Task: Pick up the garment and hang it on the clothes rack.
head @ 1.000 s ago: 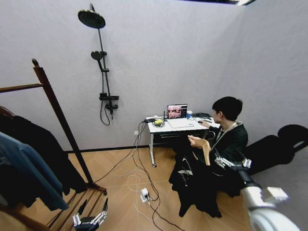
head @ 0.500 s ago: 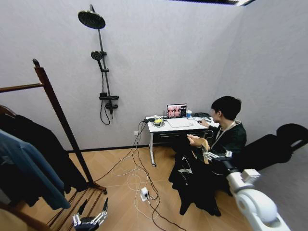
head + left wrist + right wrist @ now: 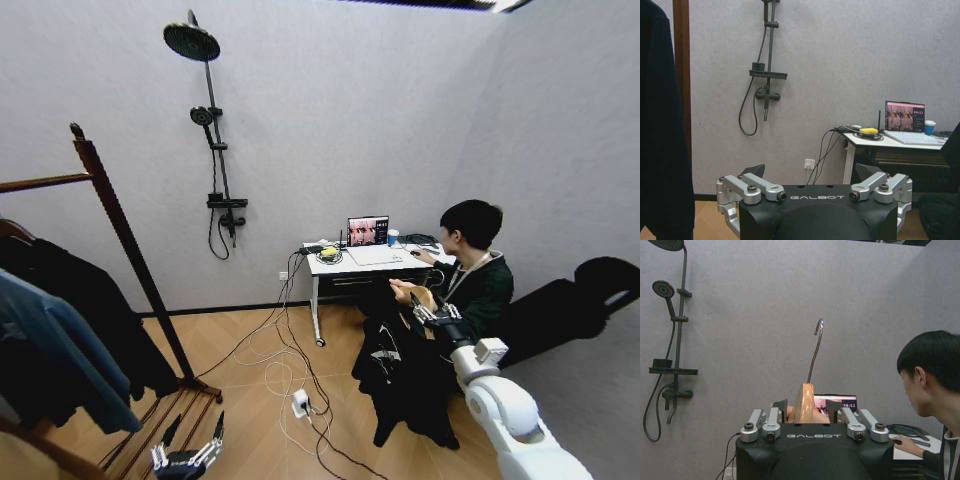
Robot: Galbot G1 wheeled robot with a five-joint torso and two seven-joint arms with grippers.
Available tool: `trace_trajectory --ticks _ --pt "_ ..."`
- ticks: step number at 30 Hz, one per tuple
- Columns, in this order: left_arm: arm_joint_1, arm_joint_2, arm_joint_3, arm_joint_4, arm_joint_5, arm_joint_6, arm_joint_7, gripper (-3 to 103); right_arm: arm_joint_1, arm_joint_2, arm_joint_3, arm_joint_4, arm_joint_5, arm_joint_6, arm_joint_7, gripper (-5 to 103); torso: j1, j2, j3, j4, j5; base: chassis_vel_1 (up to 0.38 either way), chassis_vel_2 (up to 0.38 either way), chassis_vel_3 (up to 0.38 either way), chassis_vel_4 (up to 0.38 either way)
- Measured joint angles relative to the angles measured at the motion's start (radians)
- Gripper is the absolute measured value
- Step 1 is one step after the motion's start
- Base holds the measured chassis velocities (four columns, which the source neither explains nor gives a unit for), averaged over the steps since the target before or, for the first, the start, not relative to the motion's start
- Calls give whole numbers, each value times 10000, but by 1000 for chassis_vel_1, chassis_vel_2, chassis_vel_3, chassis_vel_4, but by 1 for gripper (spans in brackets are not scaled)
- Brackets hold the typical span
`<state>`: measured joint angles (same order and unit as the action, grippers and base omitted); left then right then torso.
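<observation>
Right gripper (image 3: 428, 311) reaches out at the right of the scene, its jaws spread on either side of the wooden hanger (image 3: 804, 404) that carries the garment (image 3: 400, 380), which a seated person's hand (image 3: 401, 292) holds up near the desk (image 3: 360, 264). Judging by this, the pick-up is in hand: the jaws must next press together on the hanger's neck. Left gripper (image 3: 186, 459), also spread, hangs low and near by the clothes rack (image 3: 120, 230) at far left.
</observation>
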<state>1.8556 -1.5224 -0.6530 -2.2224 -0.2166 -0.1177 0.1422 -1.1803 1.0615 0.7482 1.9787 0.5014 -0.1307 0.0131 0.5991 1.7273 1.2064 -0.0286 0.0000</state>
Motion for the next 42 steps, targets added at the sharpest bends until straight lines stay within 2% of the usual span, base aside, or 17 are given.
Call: trace_trajectory --ticks 3,5,6,8,12,27,35,42 --pt "0 0 0 0 0 0 -1 100 -26 -29 29 36 2 11 -4 38 0 0 0 0 0 0 0 0 0" --pt "0 0 0 0 0 0 0 100 -62 -77 54 62 9 24 -7 28 0 0 0 0 0 0 0 0 0" --pt "0 0 0 0 0 0 0 100 -62 -77 54 62 9 24 -7 28 0 0 0 0 0 0 0 0 0" --pt "0 1 0 0 0 0 -1 100 -118 -105 77 105 30 44 -28 17 0 0 0 1 0 0 0 0 0" --pt "0 1 0 0 0 0 -1 100 -175 -108 108 123 28 48 -6 10 0 0 0 0 0 0 0 0 0" --pt "0 0 0 0 0 0 0 100 -505 -71 273 628 6 70 97 9 0 1 0 0 0 0 0 0 0" --pt "0 0 0 0 0 0 0 100 -1258 96 425 1278 79 222 -187 9 -2 1 0 -2 -1 0 0 0 0" --pt "0 0 0 0 0 0 0 100 -1106 67 365 1373 309 201 40 9 0 1 0 0 0 0 0 0 0"
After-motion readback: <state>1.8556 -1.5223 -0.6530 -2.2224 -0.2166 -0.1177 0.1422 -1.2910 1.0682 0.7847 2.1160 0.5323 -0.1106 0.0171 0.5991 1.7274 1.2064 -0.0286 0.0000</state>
